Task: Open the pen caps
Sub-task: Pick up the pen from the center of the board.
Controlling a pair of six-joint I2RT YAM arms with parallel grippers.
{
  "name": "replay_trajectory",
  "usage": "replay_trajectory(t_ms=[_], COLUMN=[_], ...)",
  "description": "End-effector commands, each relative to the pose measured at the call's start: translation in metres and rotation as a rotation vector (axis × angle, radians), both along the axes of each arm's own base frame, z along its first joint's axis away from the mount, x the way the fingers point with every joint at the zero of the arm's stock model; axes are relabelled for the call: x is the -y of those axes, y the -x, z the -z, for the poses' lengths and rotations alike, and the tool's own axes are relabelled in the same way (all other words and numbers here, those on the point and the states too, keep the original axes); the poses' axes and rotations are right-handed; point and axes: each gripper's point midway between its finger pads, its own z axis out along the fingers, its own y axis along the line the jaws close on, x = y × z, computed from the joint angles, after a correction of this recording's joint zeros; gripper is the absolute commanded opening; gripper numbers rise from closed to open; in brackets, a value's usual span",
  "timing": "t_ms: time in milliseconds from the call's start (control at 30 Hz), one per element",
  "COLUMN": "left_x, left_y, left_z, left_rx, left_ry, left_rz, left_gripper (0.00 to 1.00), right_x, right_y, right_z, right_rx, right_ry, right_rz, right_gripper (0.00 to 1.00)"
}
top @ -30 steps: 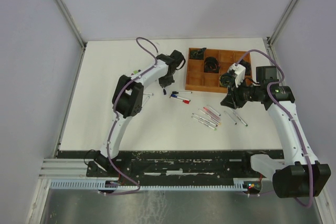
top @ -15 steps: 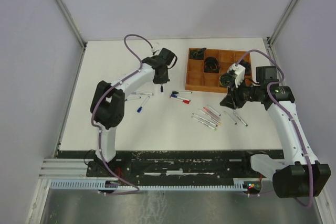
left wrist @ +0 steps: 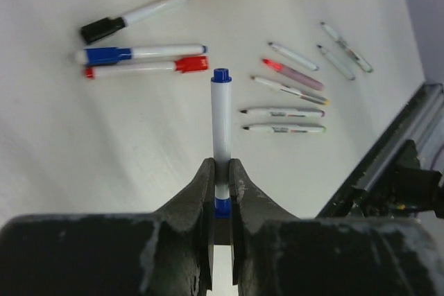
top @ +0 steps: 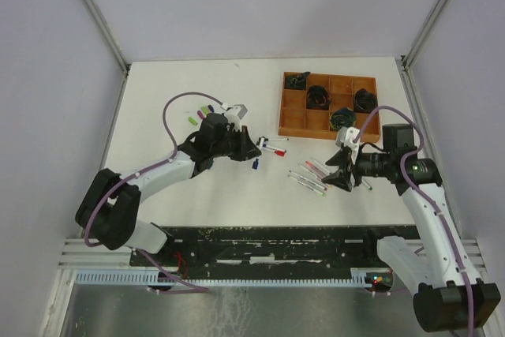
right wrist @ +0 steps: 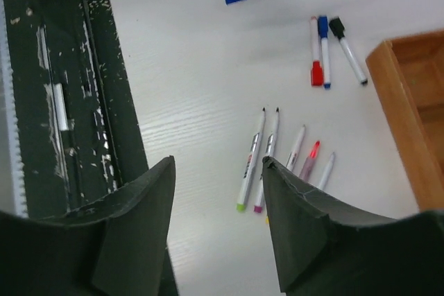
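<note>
White table (top: 166,84) enclosed by plain grey walls, with a black rail along its near edge. Both arms reach over the middle of the surface, the left one stretched low.

Brown compartment tray (top: 296,112) stands at the far right. Four of its compartments hold dark items that cannot be identified.

Left gripper (left wrist: 220,171) is clamped on the white barrel of a blue pen (left wrist: 221,123), which projects straight out beyond the fingertips. Its blue cap (left wrist: 221,75) is fitted on the end by the fingers.

Right gripper (right wrist: 218,192) has its fingers spread apart and holds nothing. It hovers above the table just beside the thin pens.

Three markers (top: 272,146), capped black, blue and red, lie side by side near the tray's front left corner, caps on.

Several thin pens (top: 312,175) lie loosely grouped between the grippers, at least two with bare dark tips.

Small green and purple pieces (top: 199,113) lie at far left, too small to classify.
</note>
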Motion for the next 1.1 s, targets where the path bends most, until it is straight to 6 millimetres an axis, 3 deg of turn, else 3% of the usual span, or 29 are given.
replay_trajectory(t_ms=[0, 133, 400, 700, 933, 1067], left_x=[0.039, 0.050, 0.078, 0.096, 0.107, 0.113], left_y=[0.028, 0.049, 0.079, 0.089, 0.108, 0.117], left_z=[-0.043, -0.030, 0.010, 0.017, 0.013, 0.010], left_rx=[0.136, 0.064, -0.128, -0.182, -0.184, -0.183], left_ry=[0.228, 0.247, 0.137, 0.074, 0.067, 0.070], left_rz=[0.302, 0.430, 0.598, 0.686, 0.754, 0.787], left_gripper=[0.03, 0.03, 0.03, 0.03, 0.03, 0.03], right_x=[-0.016, -0.019, -0.020, -0.031, -0.041, -0.045], right_y=[0.028, 0.049, 0.052, 0.019, -0.001, -0.002], right_z=[-0.004, 0.014, 0.026, 0.038, 0.061, 0.066], right_rx=[0.396, 0.591, 0.693, 0.797, 0.832, 0.845], right_ry=[-0.021, -0.001, 0.074, 0.247, 0.363, 0.376], right_rz=[-0.307, -0.467, -0.593, -0.707, -0.806, -0.801], right_gripper=[0.65, 0.70, 0.66, 0.68, 0.65, 0.65])
